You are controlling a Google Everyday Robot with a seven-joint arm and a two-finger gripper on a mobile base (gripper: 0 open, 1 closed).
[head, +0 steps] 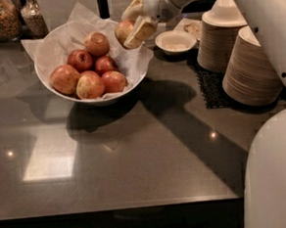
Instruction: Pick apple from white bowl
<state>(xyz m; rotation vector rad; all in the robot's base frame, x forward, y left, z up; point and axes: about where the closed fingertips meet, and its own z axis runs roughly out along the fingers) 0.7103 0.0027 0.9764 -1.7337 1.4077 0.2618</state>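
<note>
The white bowl [73, 94], lined with crumpled white paper, stands at the back left of the dark table and holds several apples. My gripper [133, 26] is above the bowl's right rim, shut on a pale yellow-tan apple [123, 31] with a reddish blush, held clear of the pile. Its cream fingers [140, 30] clasp the apple from the right and the top. The white arm reaches in from the upper right.
A small shallow white bowl [175, 41] sits right of the big bowl. Two stacks of beige plates [250, 69] topped by bowls stand on a black mat [211, 87] at the right. Glass jars [1, 18] stand at the back left. The robot's white body [275, 175] fills the lower right.
</note>
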